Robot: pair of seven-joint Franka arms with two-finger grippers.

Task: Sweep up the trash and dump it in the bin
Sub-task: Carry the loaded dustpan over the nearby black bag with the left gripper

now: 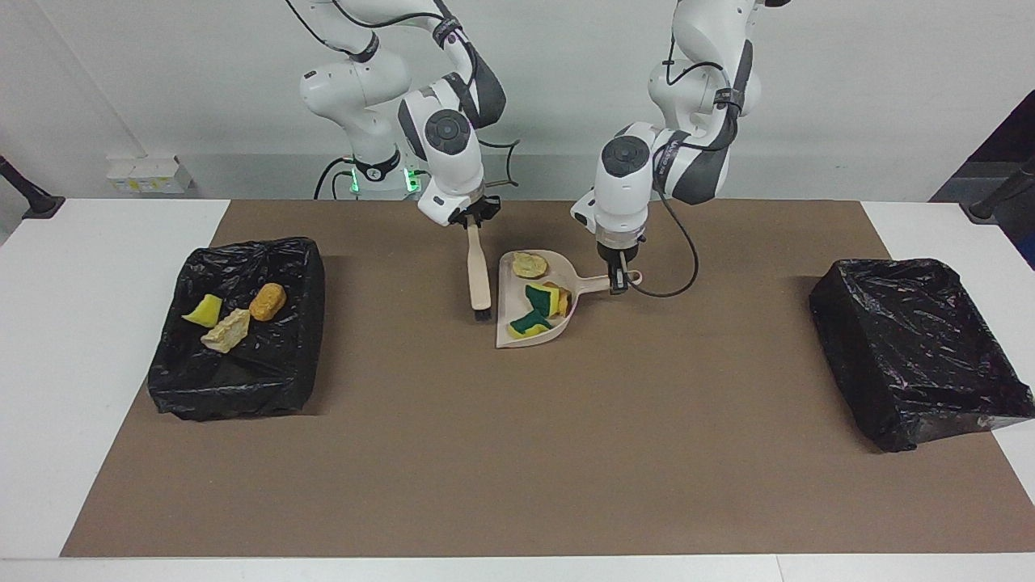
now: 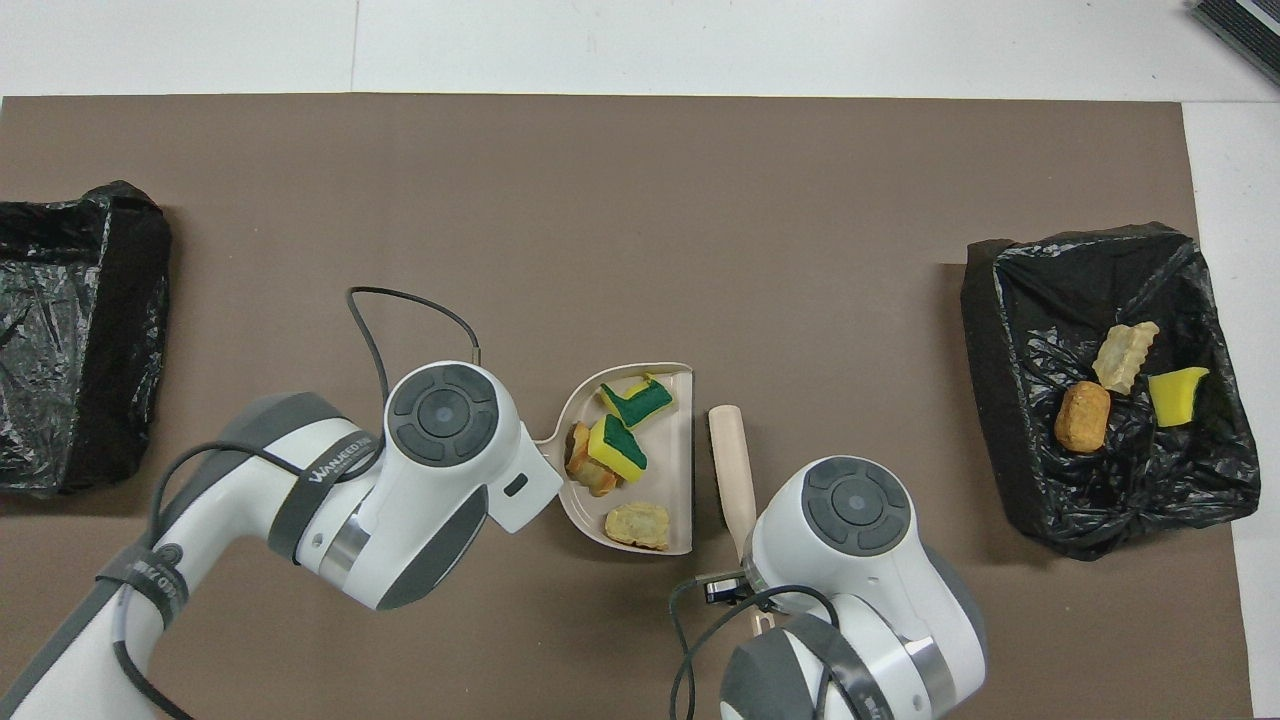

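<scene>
My left gripper is shut on the handle of the beige dustpan, which lies on the brown mat in the middle of the table. The dustpan holds trash: a pale beige chunk, two yellow-green sponge pieces and an orange-brown scrap partly under them. My right gripper is shut on the beige brush, bristles down beside the pan's open edge. A black-lined bin at the right arm's end holds a yellow sponge piece, a beige chunk and an orange-brown lump.
A second black-lined bin stands at the left arm's end, with nothing showing in it. The brown mat covers most of the white table. In the overhead view both wrists hide their own fingers.
</scene>
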